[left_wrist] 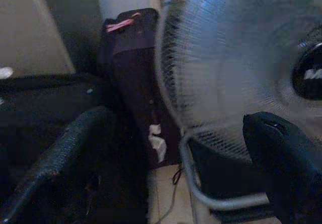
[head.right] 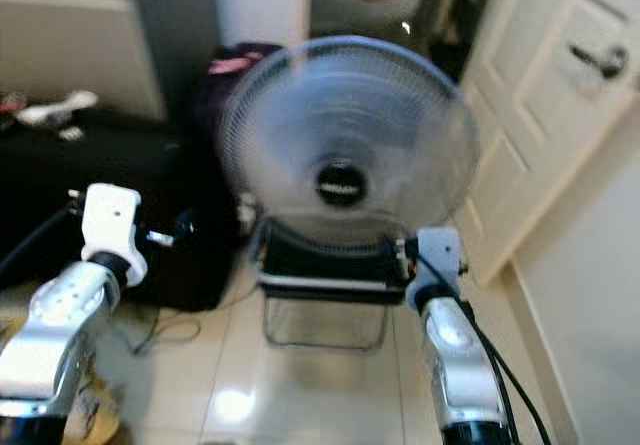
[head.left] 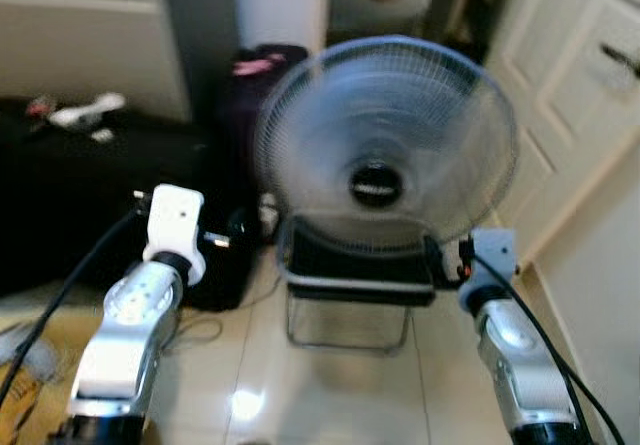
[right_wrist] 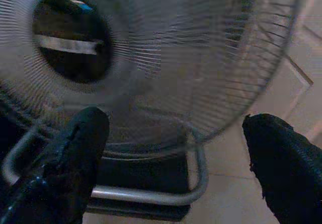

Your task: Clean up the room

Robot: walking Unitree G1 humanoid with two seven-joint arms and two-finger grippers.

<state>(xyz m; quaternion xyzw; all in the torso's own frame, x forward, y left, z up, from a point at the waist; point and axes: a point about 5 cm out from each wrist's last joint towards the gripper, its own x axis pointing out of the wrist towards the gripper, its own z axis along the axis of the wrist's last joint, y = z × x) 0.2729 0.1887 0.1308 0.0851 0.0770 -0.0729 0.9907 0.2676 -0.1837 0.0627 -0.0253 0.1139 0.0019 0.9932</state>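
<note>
With both arms raised in front of me, my left gripper (left_wrist: pixel 171 158) and right gripper (right_wrist: pixel 171 148) each have their two fingers spread wide, clamped on nothing. One fan (head.left: pixel 385 145) stands on the tiled floor (head.left: pixel 330 385) just ahead, between them, its wire stand (head.left: pixel 350 305) beneath. Beyond my left gripper sit one dark suitcase (left_wrist: pixel 133 68) and a black sofa (head.left: pixel 70 195); a white door (head.right: pixel 560 95) stands far right.
</note>
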